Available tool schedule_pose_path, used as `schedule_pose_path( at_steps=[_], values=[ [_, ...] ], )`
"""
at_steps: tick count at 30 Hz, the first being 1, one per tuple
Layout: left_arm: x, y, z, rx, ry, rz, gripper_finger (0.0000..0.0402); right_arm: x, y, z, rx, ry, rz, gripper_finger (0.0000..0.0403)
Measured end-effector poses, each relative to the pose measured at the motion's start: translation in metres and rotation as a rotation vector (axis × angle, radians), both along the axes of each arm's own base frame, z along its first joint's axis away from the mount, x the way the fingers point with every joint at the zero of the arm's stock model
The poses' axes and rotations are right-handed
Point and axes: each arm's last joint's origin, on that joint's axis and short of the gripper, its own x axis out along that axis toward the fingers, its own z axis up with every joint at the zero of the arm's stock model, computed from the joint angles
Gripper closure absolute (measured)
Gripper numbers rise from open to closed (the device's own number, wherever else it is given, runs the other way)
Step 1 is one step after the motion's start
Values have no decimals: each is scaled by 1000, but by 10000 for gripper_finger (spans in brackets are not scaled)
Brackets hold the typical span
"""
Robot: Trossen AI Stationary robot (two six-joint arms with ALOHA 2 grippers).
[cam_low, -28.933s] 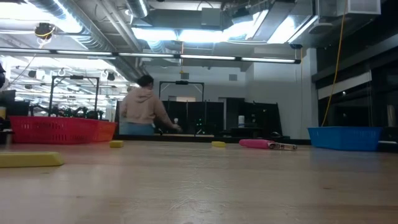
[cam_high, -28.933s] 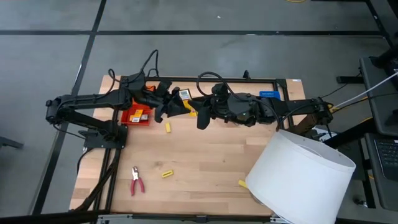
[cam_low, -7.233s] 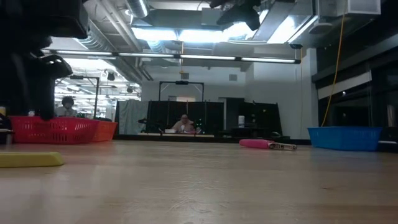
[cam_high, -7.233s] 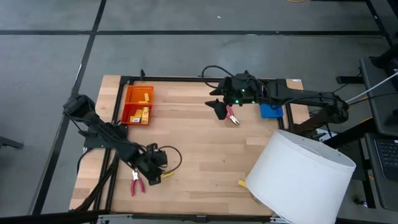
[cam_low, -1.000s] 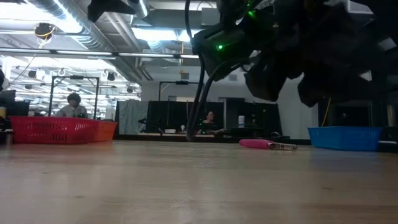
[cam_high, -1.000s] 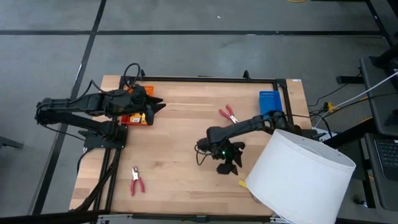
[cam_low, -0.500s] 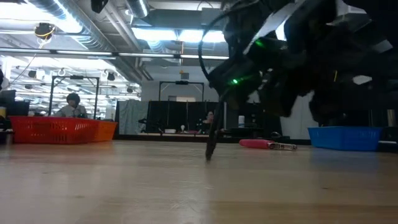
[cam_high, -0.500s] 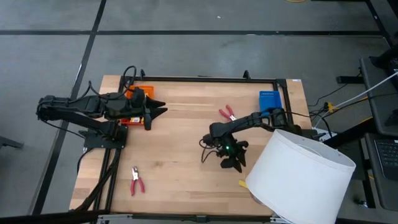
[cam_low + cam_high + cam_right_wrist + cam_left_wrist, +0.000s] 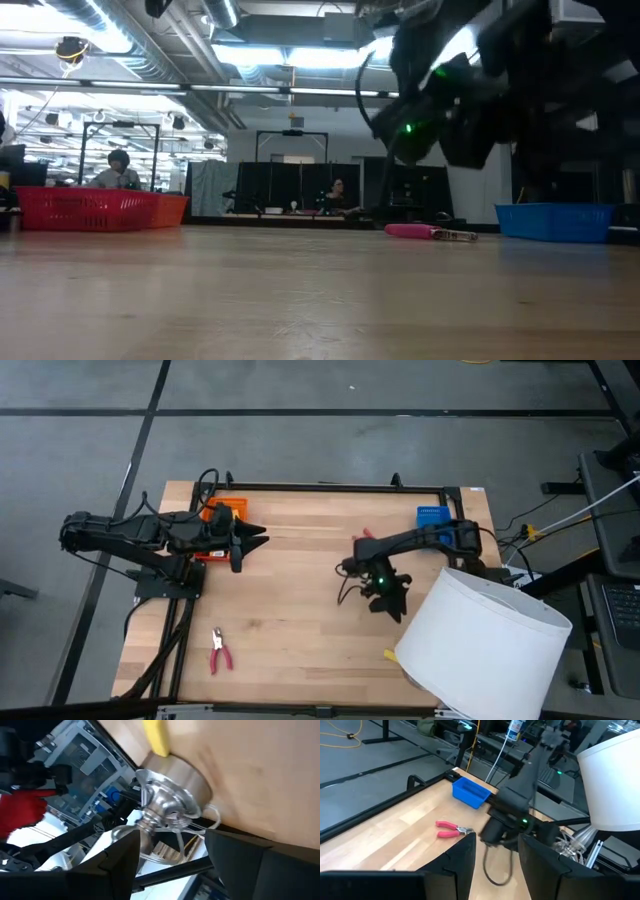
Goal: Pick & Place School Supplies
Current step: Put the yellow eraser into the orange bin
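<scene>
- Our left jaws [image 9: 250, 540] hover beside the orange tray [image 9: 222, 513], pointing toward the middle of the desk [image 9: 300, 610]. In the left wrist view the fingers [image 9: 462, 857] stand apart with nothing between them.
- We cannot see into that tray well enough to count what lies in it.
- One pair of red-handled pliers [image 9: 218, 650] lies on the desk well away from our left jaws, near the front edge. We judge it not yet placed.
- A second pair of pliers [image 9: 451, 829] lies just beside our right arm, between it and the blue tray [image 9: 432, 518]. It also waits.
- Our right jaws [image 9: 390, 603] hang over the desk close to the big white cylinder [image 9: 480, 645]; the right wrist view shows them apart and empty.
- A yellow block [image 9: 389, 655] lies just beyond those jaws, at the cylinder's foot, so we judge it the likely next pick.
</scene>
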Motion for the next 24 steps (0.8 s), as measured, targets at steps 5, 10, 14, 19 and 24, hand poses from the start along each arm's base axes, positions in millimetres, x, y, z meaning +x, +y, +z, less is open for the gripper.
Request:
schedule_pose_path(
  at_steps=[5,10,14,19,24],
  values=[
    [0,0,0,-16,-3,4,258,-15,-28,-14,-26,54,-24,174],
    [0,0,0,-2,1,3,258,-18,-33,-17,-66,66,4,174],
    [0,0,0,10,4,3,258,-14,-17,-14,-86,46,75,174],
    [0,0,0,17,6,4,258,-7,2,-17,-126,42,175,174],
    [1,0,3,5,-29,5,258,18,25,-18,-94,-3,187,174]
  ],
)
